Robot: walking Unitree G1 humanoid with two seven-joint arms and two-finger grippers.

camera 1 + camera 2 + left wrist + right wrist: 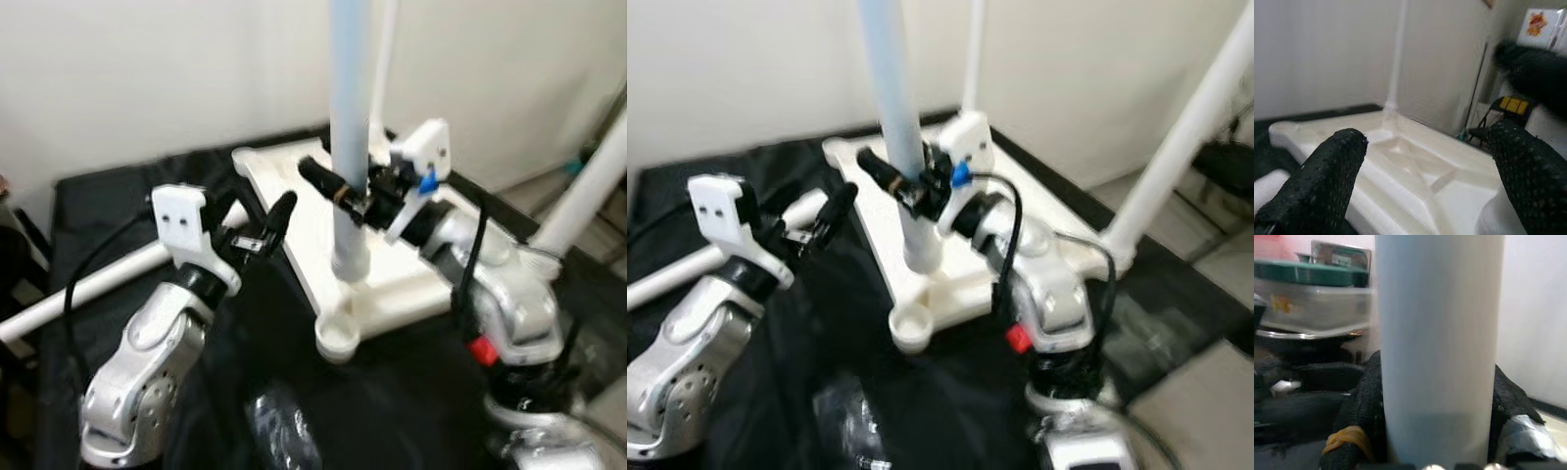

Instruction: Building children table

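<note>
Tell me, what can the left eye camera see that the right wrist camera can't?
The left eye view takes in the upside-down white tabletop, the loose leg lying on the black cloth, and the open left gripper near the tabletop's edge. The right wrist view gives a close look at its black fingers pressed around the pole, plus a clear storage bin behind. Both share the white table leg held upright by the right gripper.

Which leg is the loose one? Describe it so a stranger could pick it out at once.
Start at the white tabletop lying upside down on the black cloth. Off its side by the left gripper, a white leg lies flat on the cloth. Two other legs stand upright on the tabletop, and another is held by the right gripper.
</note>
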